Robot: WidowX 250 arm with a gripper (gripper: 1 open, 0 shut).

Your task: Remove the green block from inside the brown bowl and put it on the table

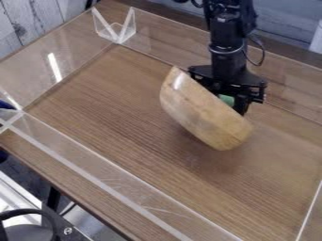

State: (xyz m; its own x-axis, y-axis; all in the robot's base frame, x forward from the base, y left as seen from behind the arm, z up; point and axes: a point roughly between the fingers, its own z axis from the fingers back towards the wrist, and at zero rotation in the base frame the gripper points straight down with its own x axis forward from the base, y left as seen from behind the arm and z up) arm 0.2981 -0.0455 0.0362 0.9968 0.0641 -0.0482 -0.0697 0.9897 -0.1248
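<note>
The brown bowl (201, 111) is tipped up on its side, held off the table (113, 113) by my gripper, its rounded tan underside facing the camera. Behind its upper rim my black gripper (227, 95) points straight down, shut on the green block (225, 95), of which only a small green sliver shows between the fingers. The bowl's inside is hidden from this view. The bowl's rim hangs from the gripper.
Low clear acrylic walls (75, 155) border the tabletop on all sides. A clear acrylic corner piece (116, 26) stands at the far left. Bare wood lies left of and in front of the bowl.
</note>
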